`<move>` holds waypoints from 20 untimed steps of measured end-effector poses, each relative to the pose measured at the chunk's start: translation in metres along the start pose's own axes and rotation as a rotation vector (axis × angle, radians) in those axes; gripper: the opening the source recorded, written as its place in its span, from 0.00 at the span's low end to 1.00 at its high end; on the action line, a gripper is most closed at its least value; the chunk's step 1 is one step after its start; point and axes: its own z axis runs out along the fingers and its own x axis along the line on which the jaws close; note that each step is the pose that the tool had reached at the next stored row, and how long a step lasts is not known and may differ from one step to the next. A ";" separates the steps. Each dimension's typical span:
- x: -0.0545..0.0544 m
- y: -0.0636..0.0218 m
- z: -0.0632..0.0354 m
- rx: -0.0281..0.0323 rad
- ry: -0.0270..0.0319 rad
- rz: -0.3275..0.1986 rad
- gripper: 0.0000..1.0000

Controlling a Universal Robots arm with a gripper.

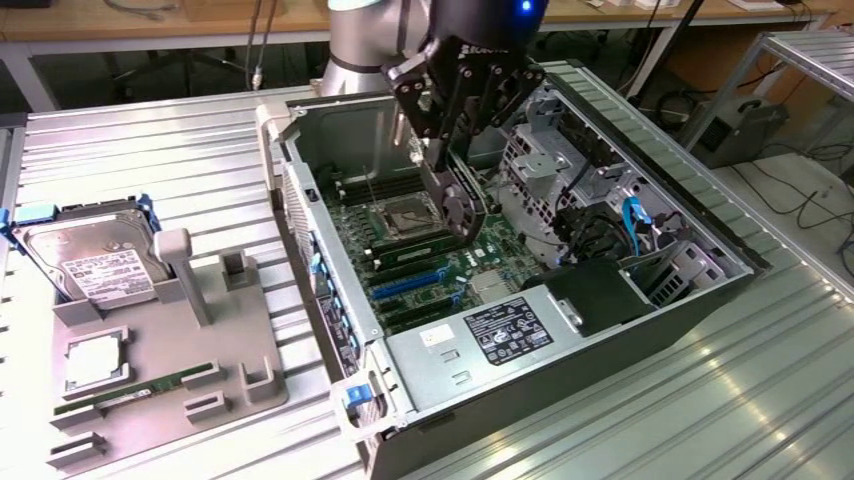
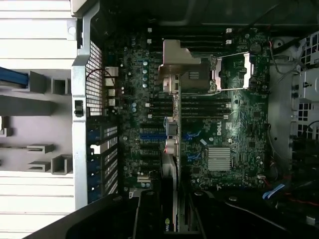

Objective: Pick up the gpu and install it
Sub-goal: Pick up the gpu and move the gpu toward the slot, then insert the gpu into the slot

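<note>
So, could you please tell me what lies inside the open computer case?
A green motherboard with blue slots and an open CPU socket. The gripper holds the gpu above it, hiding the board area behind the card.

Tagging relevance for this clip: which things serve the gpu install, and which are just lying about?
Job: gpu, held by gripper; open computer case.
Lying about: hard drive, memory stick, square silver chip, on grey tray.

The gpu [image 2: 169,189], seen edge-on, hangs over the green motherboard [image 2: 239,129] inside the open case [image 2: 82,99].
</note>
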 end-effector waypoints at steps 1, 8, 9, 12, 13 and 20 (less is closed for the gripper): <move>-0.002 0.0001 0.0020 -0.0002 0.0000 0.000 0.26; -0.018 0.0014 0.0160 -0.0002 0.0000 0.000 0.26; -0.022 0.0016 0.0189 0.0000 0.0000 0.000 0.26; -0.030 0.0020 0.0256 -0.0001 0.0001 0.000 0.26; -0.031 0.0019 0.0262 0.0002 0.0012 0.000 0.26; -0.032 0.0019 0.0263 0.0000 0.0037 0.000 0.26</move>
